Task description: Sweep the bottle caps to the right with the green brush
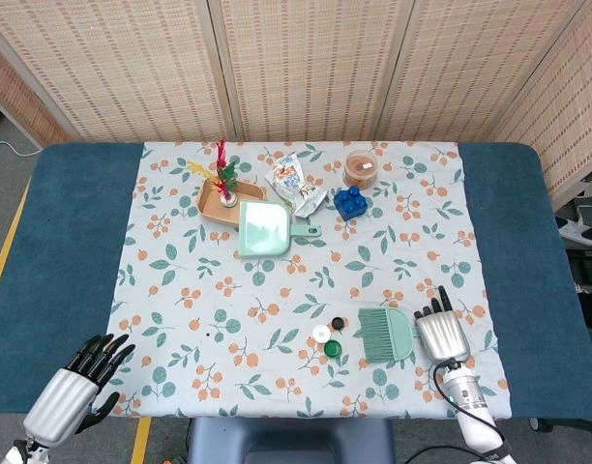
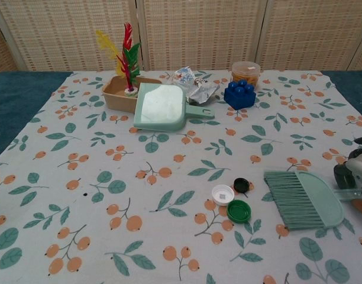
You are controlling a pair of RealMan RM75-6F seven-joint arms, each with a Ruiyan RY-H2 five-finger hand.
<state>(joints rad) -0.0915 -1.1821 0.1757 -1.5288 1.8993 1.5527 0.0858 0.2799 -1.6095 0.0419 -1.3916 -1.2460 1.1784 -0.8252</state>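
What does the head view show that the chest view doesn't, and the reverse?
Only the head view shows the left hand, fingers spread, off the cloth, and the table's blue edges. The chest view adds nothing new, only a closer look. Both show the right hand at the brush handle, three caps left of its bristles, and the dustpan.
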